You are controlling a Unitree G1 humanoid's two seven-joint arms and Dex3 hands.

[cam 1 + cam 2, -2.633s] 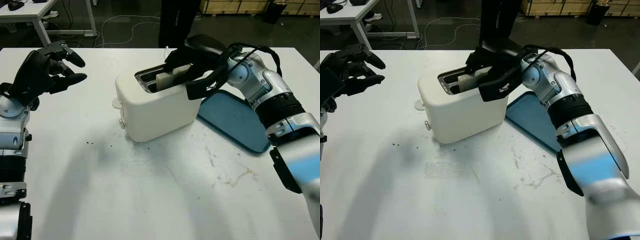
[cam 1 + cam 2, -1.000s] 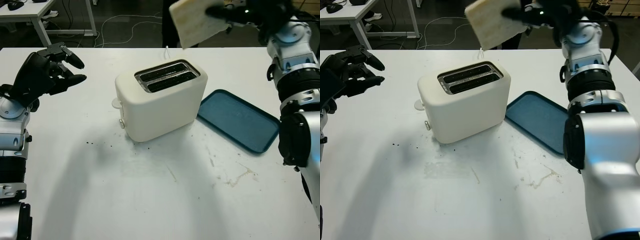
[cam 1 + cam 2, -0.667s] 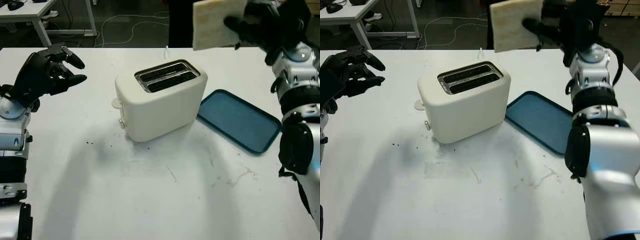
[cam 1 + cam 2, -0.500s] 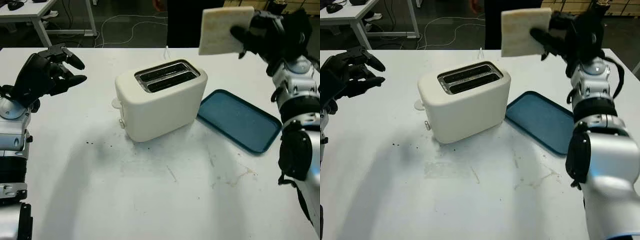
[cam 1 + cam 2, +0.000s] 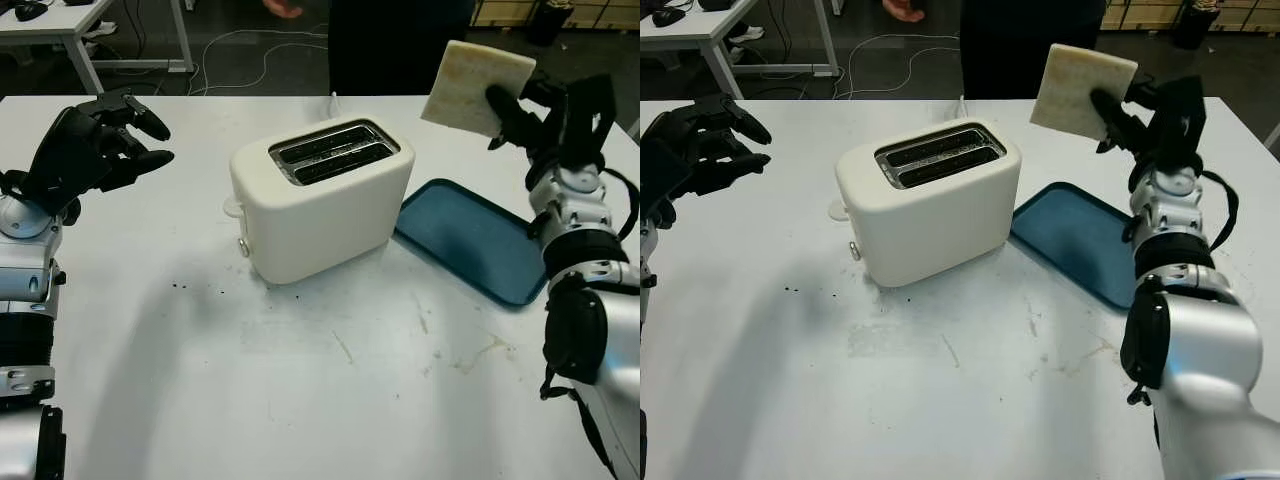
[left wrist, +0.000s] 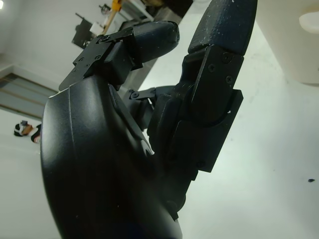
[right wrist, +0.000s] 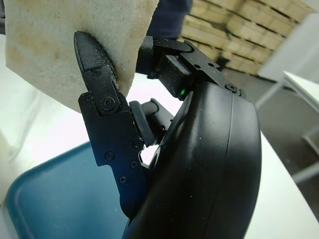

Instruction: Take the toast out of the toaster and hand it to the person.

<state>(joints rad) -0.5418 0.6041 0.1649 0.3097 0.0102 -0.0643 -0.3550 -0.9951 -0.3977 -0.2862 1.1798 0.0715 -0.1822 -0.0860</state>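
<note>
The toast (image 5: 473,88) is gripped by the right hand (image 5: 545,112) and held raised above the blue tray (image 5: 472,240), clear of the toaster (image 5: 318,200). The left hand (image 5: 92,146), holding nothing, is kept open above the desk (image 5: 300,380).

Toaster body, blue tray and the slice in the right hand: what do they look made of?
The cream two-slot toaster looks like matte moulded plastic, with rounded edges and darker metal-looking slots. The flat blue tray seems plastic too, with a smooth raised rim. The pale square toast slice held by the right hand has a porous, faintly browned face; bread or foam prop, I can't tell.
</note>
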